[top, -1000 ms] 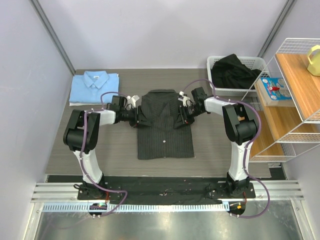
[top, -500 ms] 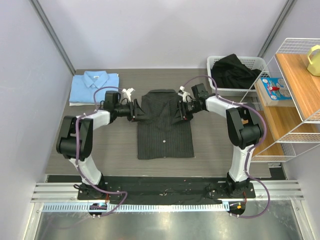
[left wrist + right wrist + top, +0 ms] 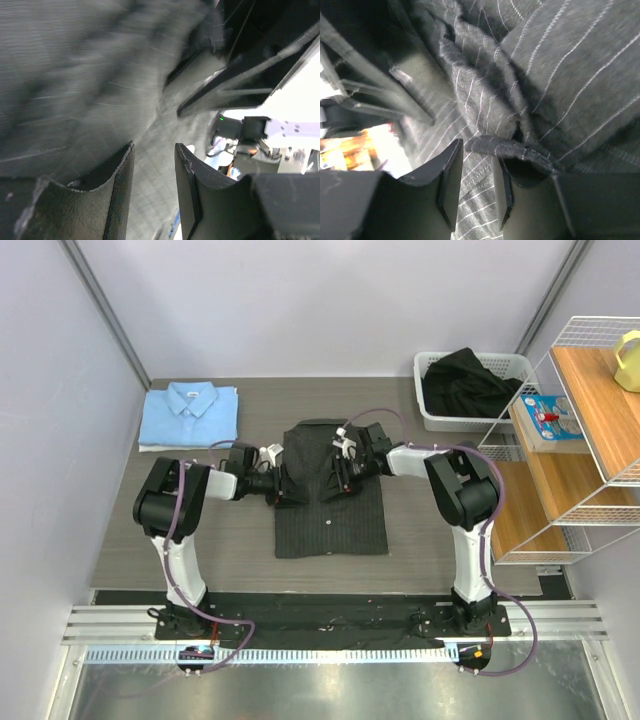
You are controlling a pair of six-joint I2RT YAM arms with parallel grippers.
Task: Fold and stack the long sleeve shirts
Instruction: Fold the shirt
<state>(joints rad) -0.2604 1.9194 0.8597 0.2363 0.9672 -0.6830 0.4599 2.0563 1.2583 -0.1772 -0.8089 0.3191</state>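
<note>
The black pinstriped shirt (image 3: 330,515) lies flat mid-table, collar to the back. My left gripper (image 3: 281,487) is over the left side of its middle and my right gripper (image 3: 341,473) is over its middle. In the left wrist view the fingers (image 3: 120,195) stand a narrow gap apart with dark cloth (image 3: 80,85) running between them. In the right wrist view the fingers (image 3: 451,185) are also nearly together, and a fold of pinstriped cloth (image 3: 510,149) lies across the right fingertip. The light blue shirt (image 3: 190,415) lies folded at the back left.
A white basket (image 3: 435,420) holding dark clothing stands at the back right. A wire and wood shelf unit (image 3: 580,450) stands along the right side. The two grippers are close together over the shirt's middle.
Both grippers have moved from the shirt's sides inward. The right one has gone well to the left over the middle, and the left one slightly nearer and to the right.
</note>
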